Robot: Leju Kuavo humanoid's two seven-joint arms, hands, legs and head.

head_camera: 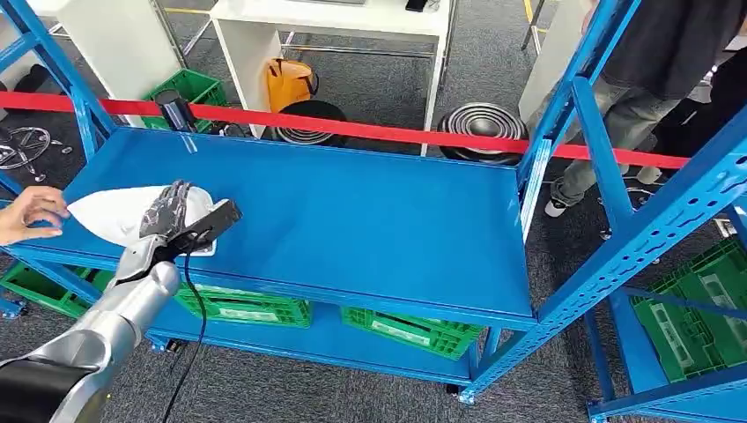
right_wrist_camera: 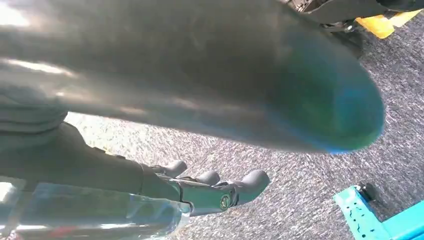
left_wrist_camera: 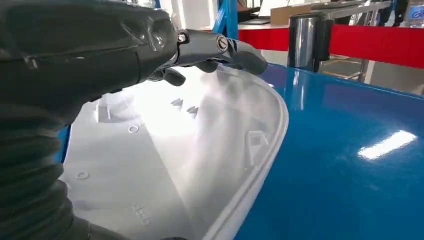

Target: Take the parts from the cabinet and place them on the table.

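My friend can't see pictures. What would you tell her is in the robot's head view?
The robot's left hand rests on a white plastic part lying on a blue metal shelf. A person's hand touches the part's other end. Green crates sit on the level below, and a red barrier tape runs behind.

**Left arm reaching forward, right arm hanging**

The silver left arm comes in from the lower left and stretches forward and up, a black cable trailing from its wrist. Its left hand lies palm down, fingers spread out ahead of the wrist. In the left wrist view the grey ribbed cover leads to the thick grey thumb, which points forward, with the darker fingers curled a little below it; they rest on the white plastic part, not gripping it.

The right hand hangs low, its fingers side by side, apart, lightly bent and holding nothing.
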